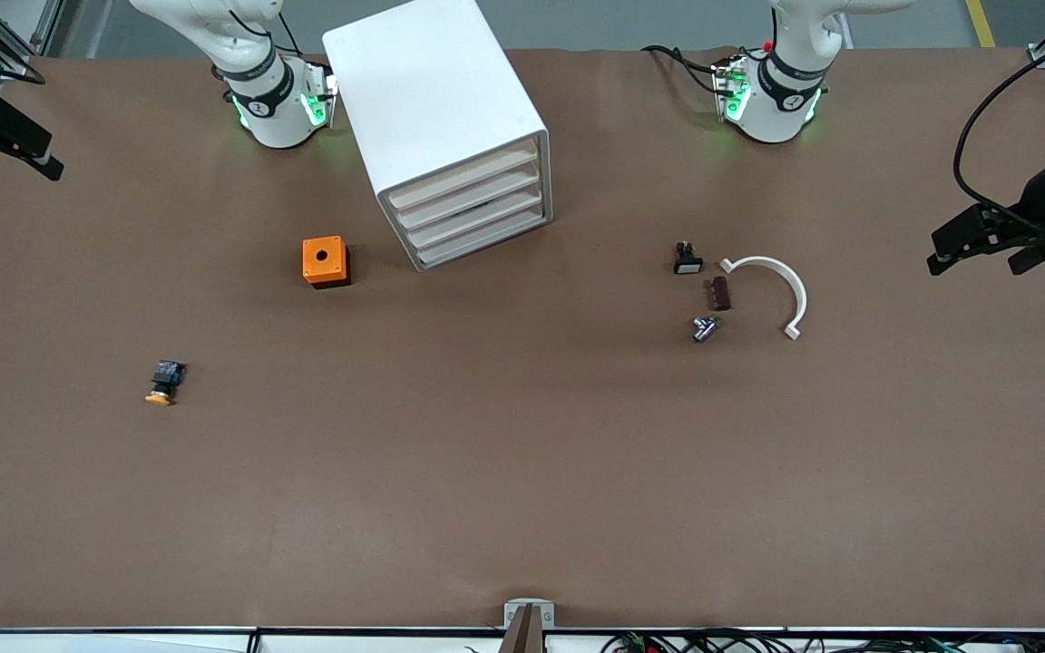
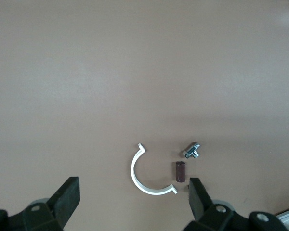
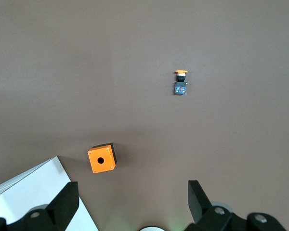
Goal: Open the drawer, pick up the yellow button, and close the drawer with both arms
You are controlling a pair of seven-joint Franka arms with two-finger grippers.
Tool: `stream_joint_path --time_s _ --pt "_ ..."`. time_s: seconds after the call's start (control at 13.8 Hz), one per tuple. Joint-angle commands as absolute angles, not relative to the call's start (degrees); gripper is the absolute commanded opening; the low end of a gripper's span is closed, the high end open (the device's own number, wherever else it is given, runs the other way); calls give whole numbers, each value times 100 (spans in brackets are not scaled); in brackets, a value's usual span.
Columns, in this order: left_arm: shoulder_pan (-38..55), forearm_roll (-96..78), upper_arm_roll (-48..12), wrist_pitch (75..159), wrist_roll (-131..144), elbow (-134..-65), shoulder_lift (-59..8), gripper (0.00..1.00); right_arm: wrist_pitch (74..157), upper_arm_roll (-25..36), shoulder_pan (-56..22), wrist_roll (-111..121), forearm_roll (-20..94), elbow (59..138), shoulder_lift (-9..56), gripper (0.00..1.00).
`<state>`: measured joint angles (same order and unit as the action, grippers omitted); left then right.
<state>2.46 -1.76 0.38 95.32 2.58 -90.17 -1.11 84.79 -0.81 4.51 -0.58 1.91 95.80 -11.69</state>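
Note:
The big white cabinet (image 1: pixel 432 91) stands between the arm bases, and its four pale-fronted drawers (image 1: pixel 473 204) are all shut. The button (image 1: pixel 162 383), black with an orange-yellow cap, lies on the bare table toward the right arm's end, nearer the front camera than the orange box (image 1: pixel 325 261). It also shows in the right wrist view (image 3: pixel 181 83). My right gripper (image 1: pixel 10 154) is open and empty, held high over the right arm's end of the table; its fingers (image 3: pixel 67 199) frame the box (image 3: pixel 101 159). My left gripper (image 1: pixel 976 258) is open and empty, high over the left arm's end.
Toward the left arm's end lie a white C-shaped clip (image 1: pixel 776 286), a brown part (image 1: pixel 720 293), a small metal part (image 1: pixel 704 328) and a small black part with a white face (image 1: pixel 688 260). The left wrist view shows the clip (image 2: pixel 147 173).

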Motion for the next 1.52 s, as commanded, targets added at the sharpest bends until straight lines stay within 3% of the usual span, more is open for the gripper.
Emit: stream_joint_path --time_s 0.0,1.45 --pt "281 -18 35 9413 255 -8859 -167 100 8394 -18 396 -18 255 9615 -1266 100" --pt "255 26 26 8974 -43 -8859 -211 100 8297 -26 396 -97 360 9633 -1266 100"
